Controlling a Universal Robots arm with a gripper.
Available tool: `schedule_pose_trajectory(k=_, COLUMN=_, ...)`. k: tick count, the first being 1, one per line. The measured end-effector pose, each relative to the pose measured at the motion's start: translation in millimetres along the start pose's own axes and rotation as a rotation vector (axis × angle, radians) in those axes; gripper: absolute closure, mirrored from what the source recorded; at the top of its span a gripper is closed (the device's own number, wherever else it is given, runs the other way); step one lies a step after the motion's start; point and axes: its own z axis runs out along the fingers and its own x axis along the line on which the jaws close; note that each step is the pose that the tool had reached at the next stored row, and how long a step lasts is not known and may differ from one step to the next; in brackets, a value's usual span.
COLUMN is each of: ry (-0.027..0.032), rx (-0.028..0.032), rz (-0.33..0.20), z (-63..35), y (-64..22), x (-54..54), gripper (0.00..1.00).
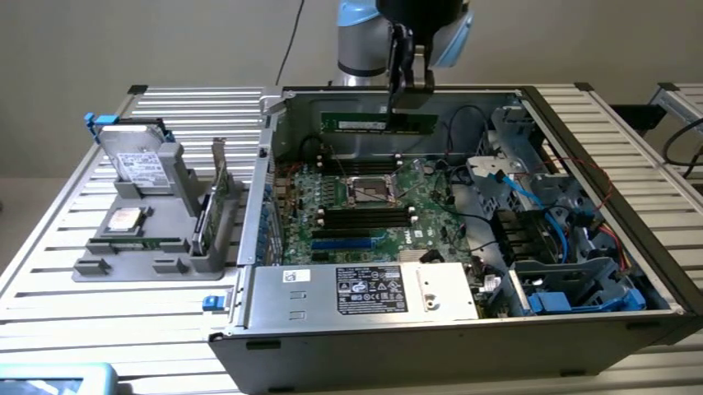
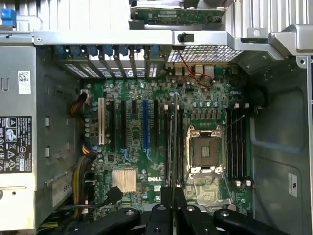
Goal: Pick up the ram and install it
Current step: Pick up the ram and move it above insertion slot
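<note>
Claw (image 1: 393,105) pinched shut on the ram (image 1: 379,123) — fingers pressed against its top edge, stick held level with its long side horizontal, hanging in the air inside the open computer case (image 1: 439,346) near the far wall. Wrist view: ram (image 2: 173,142) seen edge-on as a thin line between the claw (image 2: 172,192) tips, lying over the black memory slots (image 2: 176,147) just beside the CPU socket (image 2: 204,149) — contact with them cannot be told. Motherboard (image 1: 363,206) lies below; grey parts holder (image 1: 143,263) stands outside the case at the exterior view's left.

Circuit-board ram (image 1: 357,123), matt grey metal case (image 1: 439,355)
</note>
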Motion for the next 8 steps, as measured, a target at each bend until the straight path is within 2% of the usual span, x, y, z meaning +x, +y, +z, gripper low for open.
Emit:
schedule_pose_trajectory(k=4, ry=0.001, rx=0.0055, rz=0.0, z=2.5, y=-2.6, x=-8.7, gripper=0.86)
schedule_pose_trajectory(k=8, ry=0.0072, rx=0.013, rz=-0.001, z=5.0, y=-2.8, x=-17.7, gripper=0.86)
